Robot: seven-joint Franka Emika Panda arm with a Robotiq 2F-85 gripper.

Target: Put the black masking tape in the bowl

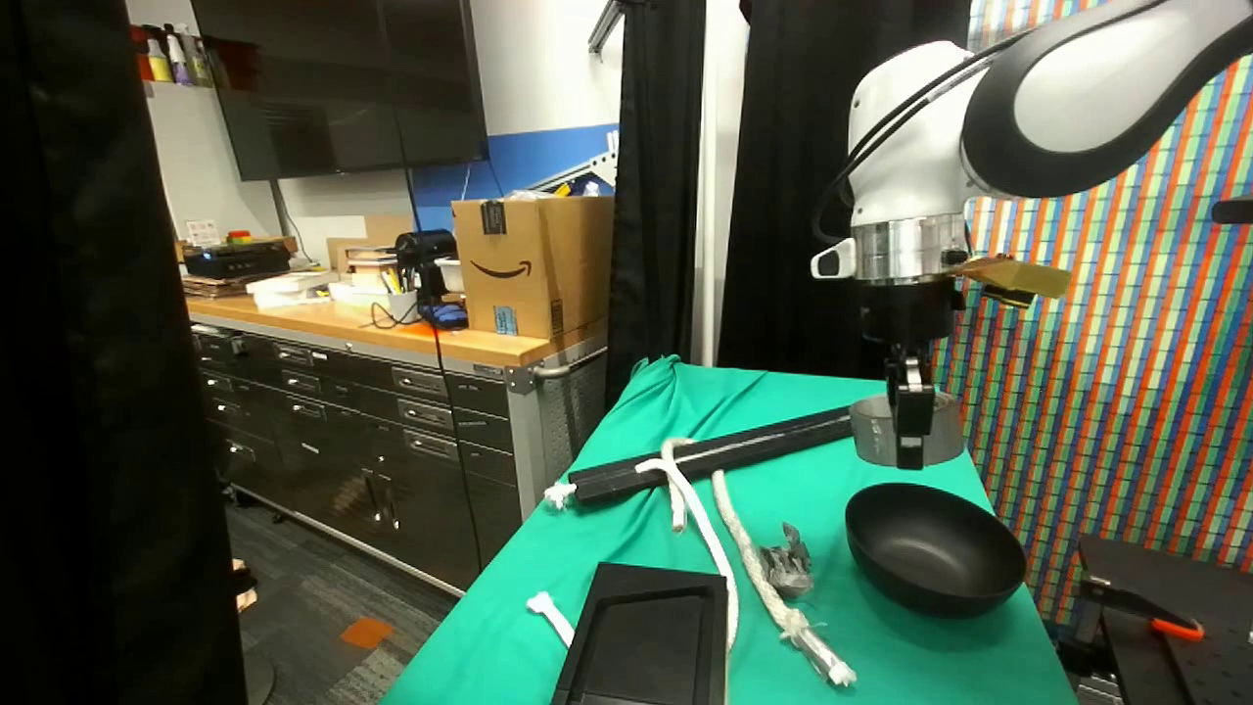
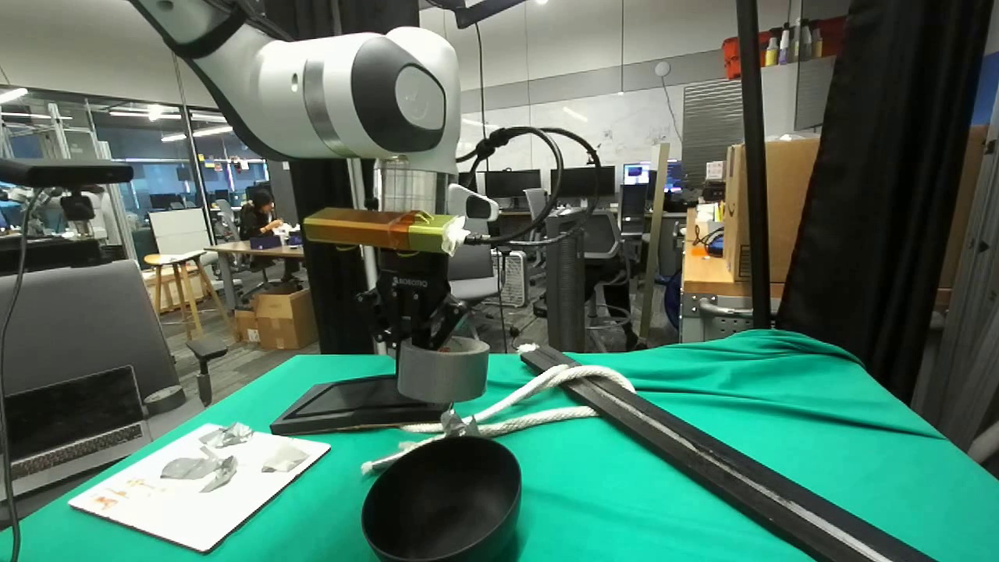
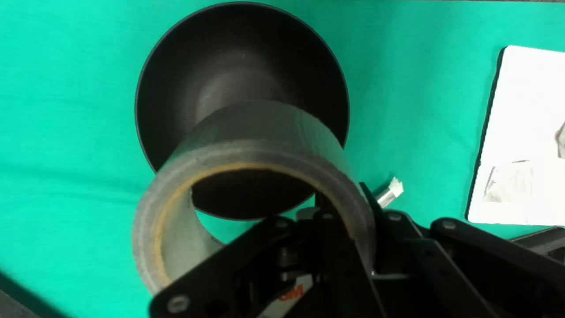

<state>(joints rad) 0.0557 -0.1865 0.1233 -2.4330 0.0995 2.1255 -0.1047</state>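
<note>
The tape (image 1: pixel 873 434) is a short, squat roll that looks dark grey here, with a tan inner edge. It also shows in an exterior view (image 2: pixel 446 378) and in the wrist view (image 3: pixel 256 152). My gripper (image 1: pixel 910 452) is shut on one side of its wall, one finger inside the ring and one outside (image 3: pixel 346 198). The tape is held in the air above table height. The black bowl (image 1: pixel 935 548) stands upright on the green cloth below it, its inside bare (image 2: pixel 441 496). In the wrist view, the tape overlaps the near part of the bowl (image 3: pixel 242 57).
A black rectangular slab (image 1: pixel 646 636), a long black rod (image 1: pixel 744 450), white rope (image 1: pixel 754 558) and crumpled grey tape (image 1: pixel 787 563) lie on the green cloth. A white board with tape scraps (image 2: pixel 195 492) lies beside the bowl.
</note>
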